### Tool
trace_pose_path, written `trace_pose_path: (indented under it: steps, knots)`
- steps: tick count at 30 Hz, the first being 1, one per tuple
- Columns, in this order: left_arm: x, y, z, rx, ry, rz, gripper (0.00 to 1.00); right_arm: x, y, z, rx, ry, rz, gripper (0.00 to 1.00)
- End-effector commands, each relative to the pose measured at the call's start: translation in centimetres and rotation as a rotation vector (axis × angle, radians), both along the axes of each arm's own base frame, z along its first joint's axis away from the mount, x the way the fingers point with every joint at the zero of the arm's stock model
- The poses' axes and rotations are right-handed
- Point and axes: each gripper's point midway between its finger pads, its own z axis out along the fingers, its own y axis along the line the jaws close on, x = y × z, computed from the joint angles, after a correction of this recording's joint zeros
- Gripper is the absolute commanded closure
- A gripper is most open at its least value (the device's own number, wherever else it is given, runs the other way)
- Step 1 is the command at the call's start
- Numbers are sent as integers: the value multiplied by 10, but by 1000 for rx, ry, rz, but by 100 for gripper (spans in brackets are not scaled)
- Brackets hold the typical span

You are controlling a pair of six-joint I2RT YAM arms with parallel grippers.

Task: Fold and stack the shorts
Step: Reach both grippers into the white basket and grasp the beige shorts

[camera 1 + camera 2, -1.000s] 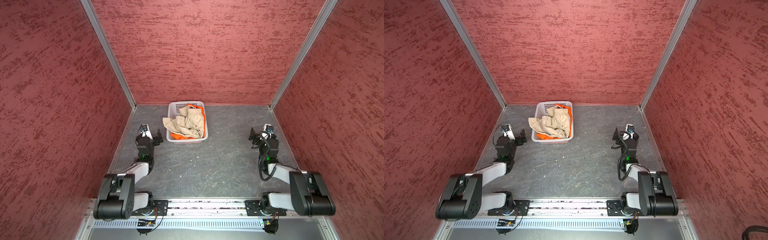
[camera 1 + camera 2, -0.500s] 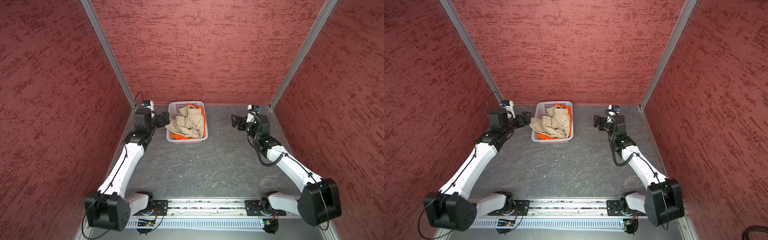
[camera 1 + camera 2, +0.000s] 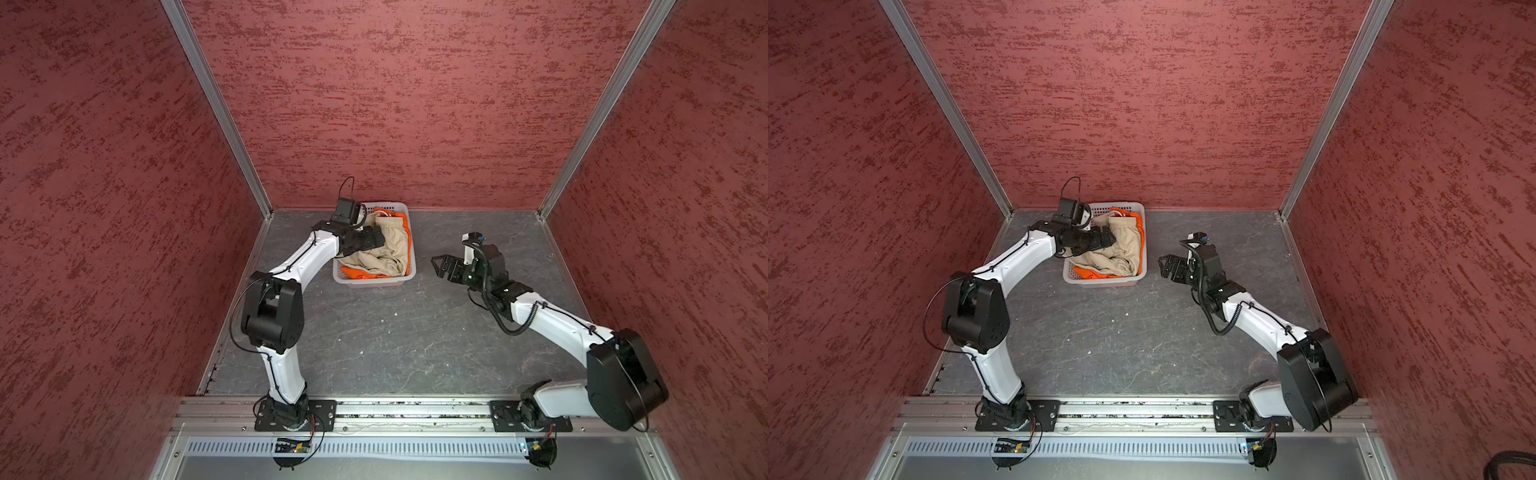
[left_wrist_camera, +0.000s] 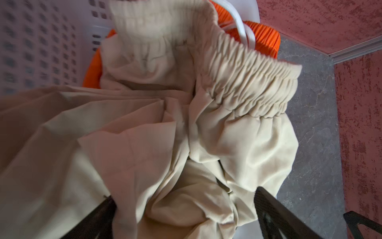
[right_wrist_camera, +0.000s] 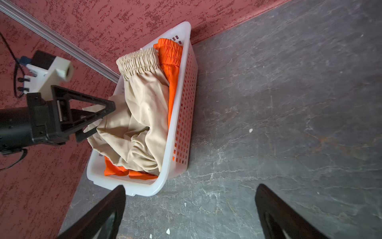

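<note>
Worktop (image 3: 395,340): grey and stone-patterned, bare across its near half in both top views.
Right tool (image 3: 437,268): released, fingers wide apart, hanging over the worktop just right of the basket and touching nothing.
Basket (image 3: 370,283): white and perforated, at the far centre by the back wall, holding both pairs.
Orange shorts (image 3: 361,274): underneath, showing at the basket's near end and along its right wall. The right wrist view shows the gathered waist (image 5: 171,51) at the far end.
Beige shorts (image 3: 388,249): crumpled on top.
Left tool (image 3: 372,241): reaches in over the left rim. Only the wrist views show its fingers spread (image 5: 104,115), with beige cloth between them, unclenched (image 4: 184,196).
Drawstring (image 4: 237,20): white, plain in the left wrist view, lying across the orange waistband.
</note>
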Motion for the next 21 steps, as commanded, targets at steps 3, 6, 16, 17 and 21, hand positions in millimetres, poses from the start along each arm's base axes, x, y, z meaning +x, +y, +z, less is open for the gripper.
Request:
trace_pose_path:
  steps: [3,6,16,17,21]
  knots:
    - [15,-43,8,-95,-33,-70,1,0,14,-9,53,32,18,1]
    - [25,-52,-2,-76,-22,-64,3,1,21,-22,49,63,35,1]
    - [29,-26,32,42,-111,-18,76,19,69,-31,59,65,118,1]
    - [27,-19,39,47,-127,-13,76,22,76,-33,58,66,129,1]
    - [17,10,58,43,-146,17,79,33,104,-40,63,68,169,1]
